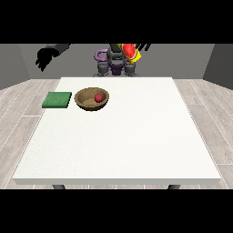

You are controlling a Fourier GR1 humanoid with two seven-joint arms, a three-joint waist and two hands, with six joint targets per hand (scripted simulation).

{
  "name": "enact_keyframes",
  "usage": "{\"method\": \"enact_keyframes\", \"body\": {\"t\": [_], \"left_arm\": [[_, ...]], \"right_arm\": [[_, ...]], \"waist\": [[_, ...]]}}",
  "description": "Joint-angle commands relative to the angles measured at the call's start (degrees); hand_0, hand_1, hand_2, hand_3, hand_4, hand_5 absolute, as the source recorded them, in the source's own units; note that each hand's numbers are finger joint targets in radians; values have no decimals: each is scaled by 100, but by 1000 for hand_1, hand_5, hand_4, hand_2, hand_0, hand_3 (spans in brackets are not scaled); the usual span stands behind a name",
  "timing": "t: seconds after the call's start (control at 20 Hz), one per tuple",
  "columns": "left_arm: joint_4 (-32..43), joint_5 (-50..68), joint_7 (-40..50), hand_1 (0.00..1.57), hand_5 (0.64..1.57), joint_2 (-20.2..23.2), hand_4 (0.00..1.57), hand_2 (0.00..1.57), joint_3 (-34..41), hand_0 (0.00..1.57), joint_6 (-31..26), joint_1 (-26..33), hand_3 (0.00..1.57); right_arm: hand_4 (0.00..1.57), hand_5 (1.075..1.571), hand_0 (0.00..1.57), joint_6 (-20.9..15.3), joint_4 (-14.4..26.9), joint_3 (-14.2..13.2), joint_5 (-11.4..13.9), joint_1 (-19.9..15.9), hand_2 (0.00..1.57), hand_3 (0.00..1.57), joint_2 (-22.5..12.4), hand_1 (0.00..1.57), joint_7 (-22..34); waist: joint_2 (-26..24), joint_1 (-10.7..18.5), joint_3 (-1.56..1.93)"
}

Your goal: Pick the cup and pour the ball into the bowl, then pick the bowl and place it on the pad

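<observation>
A wooden bowl (86, 101) stands on the white table (127, 136) at its far left, and a red ball (98, 98) lies inside it. Just left of the bowl a flat green pad (57, 100) rests on the table. High above the table's far edge, in front of the robot's torso, a red and yellow cup (130, 53) is tilted in the air. The hand at the view's right (144, 46) is wrapped round it, partly cut off by the picture's top. The hand at the view's left (45, 57) hangs raised beyond the table's far left corner, fingers relaxed and holding nothing.
The robot's torso (114, 66) stands behind the table's far edge. A grey wooden floor (27, 109) surrounds the table on both sides.
</observation>
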Motion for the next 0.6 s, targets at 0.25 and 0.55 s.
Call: {"method": "enact_keyframes", "body": {"t": [0.25,0.55], "left_arm": [[-977,3462,-1293,0,1566,505,1054,0,2385,0,-1460,138,0],[-930,4570,-1170,0,1558,1294,1055,0,3074,0,-2856,35,0]], "right_arm": [[747,1563,0,-450,142,-100,67,277,0,0,590,0,-626],[737,1565,0,-672,562,-158,72,-43,0,0,754,0,-937]], "waist": [[681,647,41],[1074,983,66]]}}
